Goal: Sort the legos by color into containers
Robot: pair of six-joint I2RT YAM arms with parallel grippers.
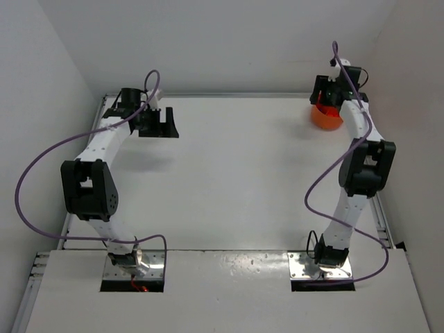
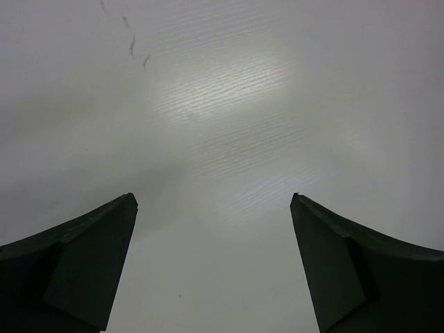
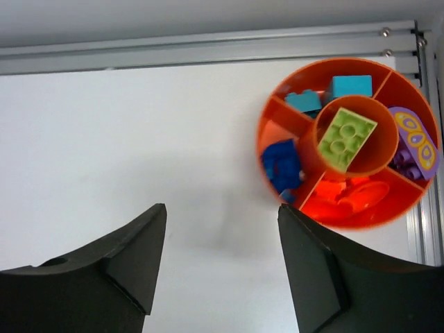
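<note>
The left end effector [image 2: 211, 208] is fully open: its two dark fingers [image 2: 90, 257] stand wide apart at the lower corners of the left wrist view, with nothing between them and nothing touching them. Beneath them lies only the bare white surface [image 1: 236, 173]. In the top external view this end effector [image 1: 158, 123] is positioned at the far left corner of the surface, well apart from the container. The right end effector [image 3: 218, 222] is also open, with a clear gap between its fingers [image 3: 125, 257]; it holds nothing and touches nothing. The orange container [image 3: 267, 114] sits on the surface ahead and to the right of the fingers in the right wrist view, close to the aluminium rail [image 3: 208, 52] at the far edge. In the top external view the container [image 1: 325, 119] is at the far right corner, partly covered by the right end effector [image 1: 331, 94]. Container contents by compartment: a green lego [image 3: 347, 139] in the round centre cup; cyan legos [image 3: 331, 94] in the far compartment; a blue lego [image 3: 281, 165] on the left; purple legos [image 3: 413, 147], one with a yellow pattern, on the right; orange pieces [image 3: 347, 199] in the near compartment.
</note>
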